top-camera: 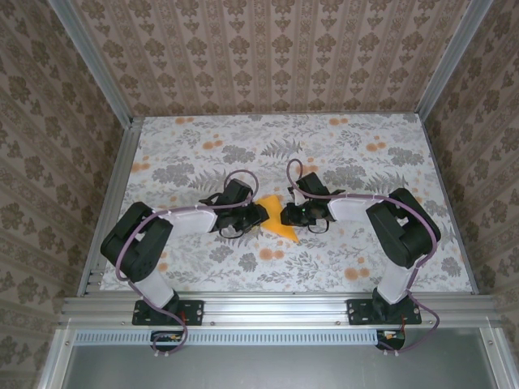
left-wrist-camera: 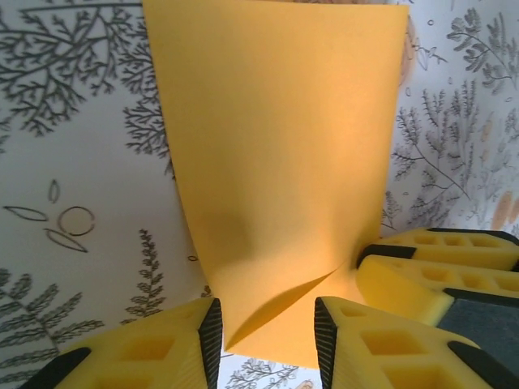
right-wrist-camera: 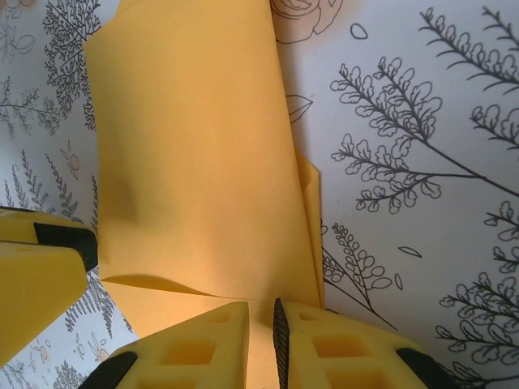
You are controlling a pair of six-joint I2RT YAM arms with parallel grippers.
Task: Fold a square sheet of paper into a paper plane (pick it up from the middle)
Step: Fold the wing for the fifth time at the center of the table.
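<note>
At the middle of the table [top-camera: 324, 154], a little toward its near edge: the square sheet of paper [top-camera: 276, 217], partly folded, one layer lying over another and one flap curling up off the table.

Pinched on the right-hand side by the right gripper [right-wrist-camera: 261, 340], just right of the table's middle, jaws nearly together with only the thin paper between them. Probably held so to anchor the sheet against the table and free the other side for working.

Just left of the table's middle, the left gripper [left-wrist-camera: 268, 340], jaws standing apart on both sides of the raised flap, not clamping it as far as can be seen. Judged to be a moment of re-gripping, or of getting ready to press a crease. Some risk of shifting the fold lines if pulled sideways now.
</note>
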